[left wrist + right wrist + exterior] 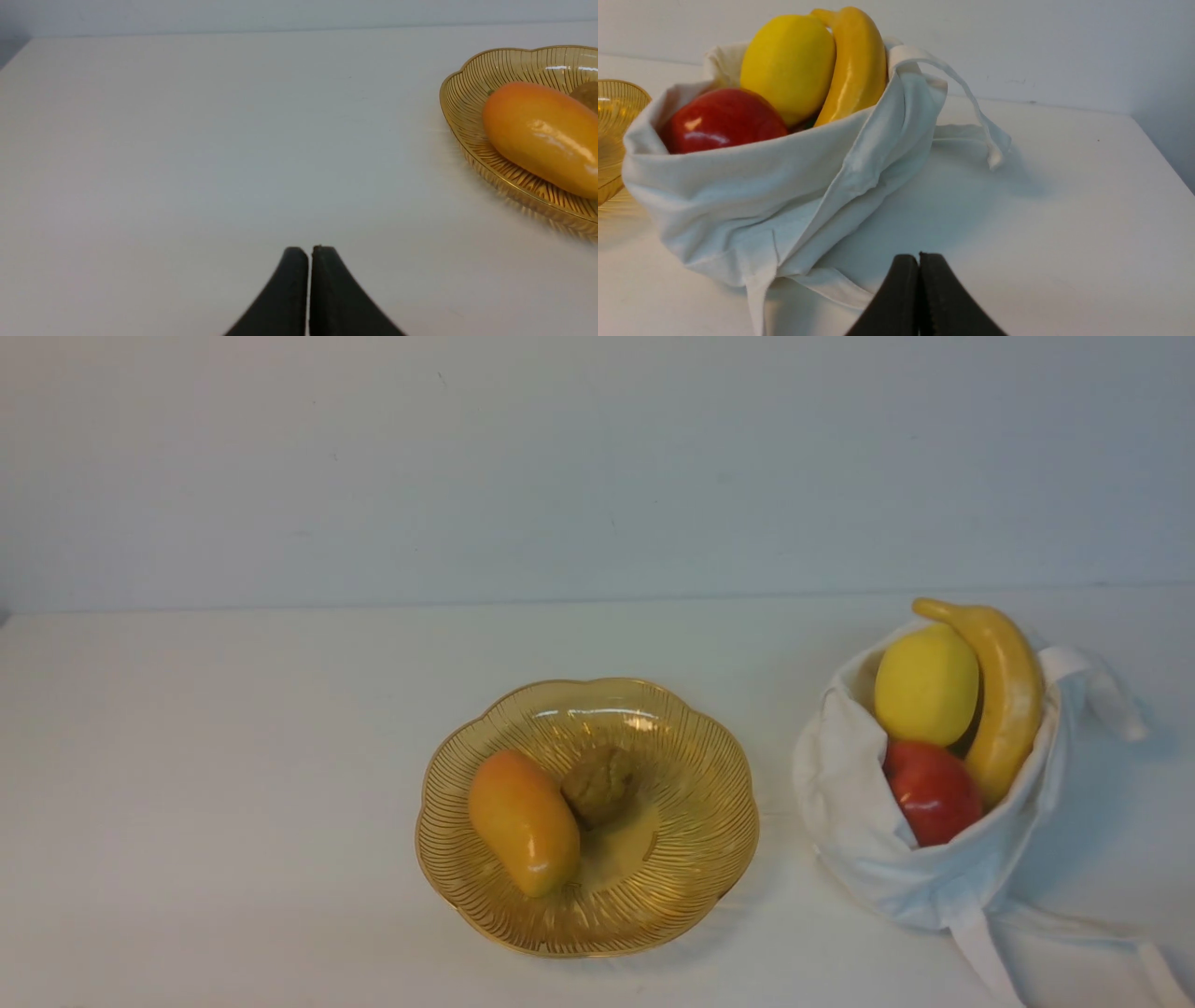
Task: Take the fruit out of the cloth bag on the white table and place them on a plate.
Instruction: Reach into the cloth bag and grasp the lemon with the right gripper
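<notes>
The white cloth bag (868,831) sits at the right of the white table (233,784), open, holding a yellow lemon (926,684), a long yellow banana (1004,700) and a red apple (934,791). The amber scalloped plate (709,775) at centre holds an orange-yellow oblong fruit (523,821) and a small brown lumpy piece (600,785). Neither gripper shows in the front view. My left gripper (309,249) is shut and empty over bare table, left of the plate (472,79). My right gripper (919,256) is shut and empty, just in front of the bag (784,186).
A pale wall stands behind the table. The bag's strap handles trail on the table at the front right (990,961) and loop beside the bag (966,93). The table's right edge (1164,158) shows in the right wrist view.
</notes>
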`<state>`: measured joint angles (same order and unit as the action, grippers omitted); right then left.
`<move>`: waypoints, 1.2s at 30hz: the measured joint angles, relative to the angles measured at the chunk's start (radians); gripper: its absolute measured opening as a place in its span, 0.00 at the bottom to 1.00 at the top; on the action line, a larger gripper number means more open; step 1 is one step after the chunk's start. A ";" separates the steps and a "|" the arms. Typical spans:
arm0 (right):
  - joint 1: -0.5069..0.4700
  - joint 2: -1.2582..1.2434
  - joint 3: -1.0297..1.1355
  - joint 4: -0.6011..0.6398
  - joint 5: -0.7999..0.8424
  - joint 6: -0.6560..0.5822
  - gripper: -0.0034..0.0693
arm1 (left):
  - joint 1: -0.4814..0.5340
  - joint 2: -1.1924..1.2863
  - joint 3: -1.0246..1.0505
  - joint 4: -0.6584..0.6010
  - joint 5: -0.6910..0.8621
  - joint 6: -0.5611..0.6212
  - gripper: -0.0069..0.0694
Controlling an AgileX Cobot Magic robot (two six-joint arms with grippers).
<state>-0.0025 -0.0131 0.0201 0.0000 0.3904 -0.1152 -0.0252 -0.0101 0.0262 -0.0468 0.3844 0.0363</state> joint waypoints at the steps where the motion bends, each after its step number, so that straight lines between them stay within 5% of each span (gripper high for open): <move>1: 0.000 0.000 0.000 0.025 -0.011 0.000 0.03 | 0.000 0.000 0.000 0.000 0.000 0.000 0.08; 12: 0.000 0.000 0.010 0.830 -0.303 -0.009 0.03 | 0.000 0.000 0.000 0.000 0.000 0.000 0.08; 18: 0.000 0.000 0.010 1.082 -0.419 -0.016 0.03 | 0.000 0.000 0.000 0.000 0.000 0.000 0.08; 29: 0.000 0.000 -0.003 1.202 -0.538 0.042 0.03 | 0.000 0.000 0.000 0.000 0.000 0.001 0.08; 36: 0.000 0.056 -0.260 0.949 -0.364 -0.123 0.03 | 0.000 0.000 0.000 0.000 0.000 0.001 0.08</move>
<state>-0.0025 0.0431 -0.2398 0.9494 0.0268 -0.2382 -0.0252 -0.0101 0.0262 -0.0468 0.3844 0.0371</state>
